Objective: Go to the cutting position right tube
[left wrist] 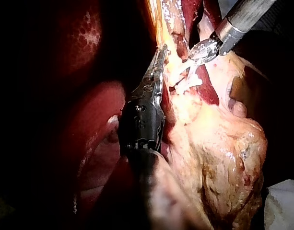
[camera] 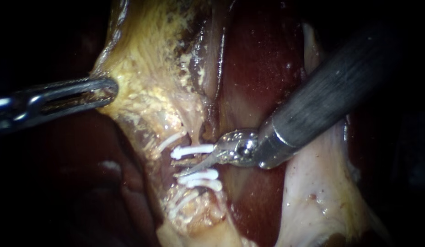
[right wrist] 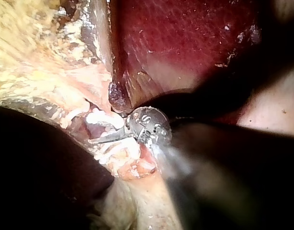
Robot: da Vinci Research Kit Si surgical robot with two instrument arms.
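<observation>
Nearest, right instrument [camera: 194, 168]: blades slightly apart, gripping nothing, set against right tube [camera: 190, 161] between white clips [camera: 192, 151]. Likely soft, slick, thin; to be cut mid-gap, not grasped. Farther back, left instrument [camera: 109, 89] clamped on fatty tissue [camera: 143, 68].

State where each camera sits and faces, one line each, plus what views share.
Endoscope: close to the tissue, facing the white clips; left instrument enters from left, right instrument from upper right.
Left wrist: on the left arm, looking along its own instrument toward the clips.
Right wrist: on the right arm, looking along its blurred shaft toward the clips.
Shared: all show the right instrument's tip at the clips.
</observation>
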